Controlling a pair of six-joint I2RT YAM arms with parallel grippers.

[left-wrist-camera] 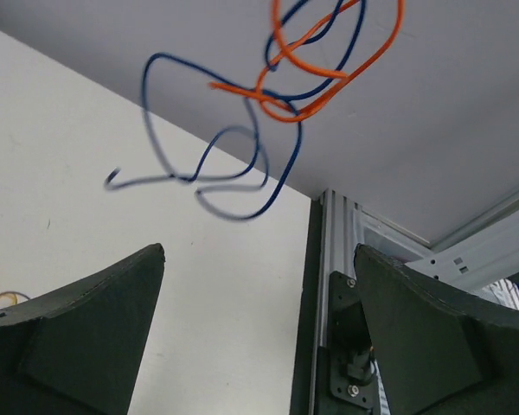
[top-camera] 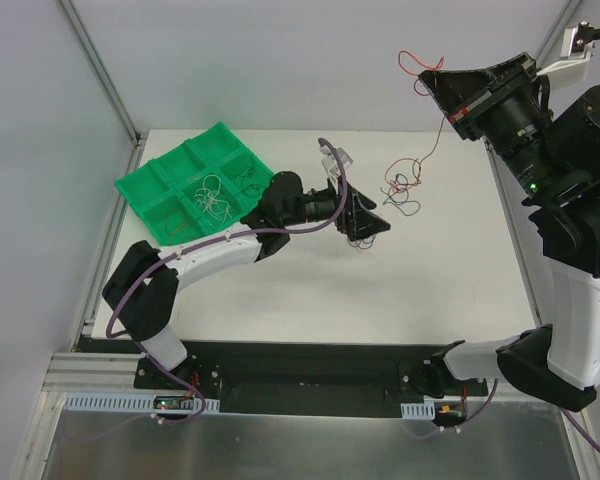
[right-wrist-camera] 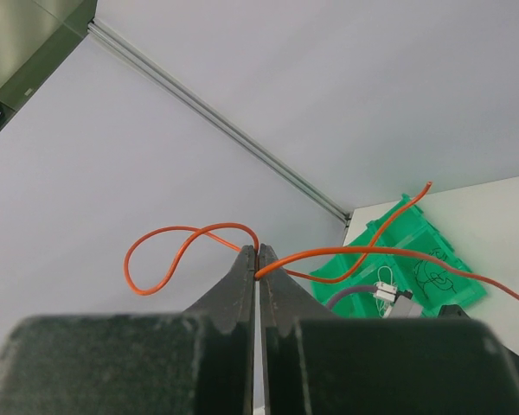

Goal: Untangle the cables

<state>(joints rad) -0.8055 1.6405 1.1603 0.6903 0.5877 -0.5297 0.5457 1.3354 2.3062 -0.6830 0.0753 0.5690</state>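
Bolted at six o'clock, nearest the overhead camera, the two arm bases sit on the edge of the counter [top-camera: 310, 290]. From there the left arm stretches toward the middle, and the left gripper [top-camera: 370, 222] points to about two o'clock with its jaws spread wide and nothing between them.

Just beyond it, toward one o'clock, hangs a small knot of cables [top-camera: 402, 186]. The left wrist view shows a blue cable [left-wrist-camera: 242, 186] looped through an orange cable [left-wrist-camera: 329, 73] above the open fingers, not touching them. Whether the lowest loops rest on the counter cannot be told.

Farther off and higher, at two o'clock, the right gripper [right-wrist-camera: 258, 259] is pinched tight on that orange cable and holds the knot up by one strand.

The step in hand looks like separating this knot: one strand is lifted and the other arm is free to take a second. The next move probably calls for the left gripper to close on the blue cable alone, low on its loop, then draw away from the right.

The strands are thin, springy and crossed, so catching both colours at once is the risk.

At ten o'clock the green tray [top-camera: 140, 185] holds more wires [top-camera: 212, 197] in its compartments, well apart from the knot.
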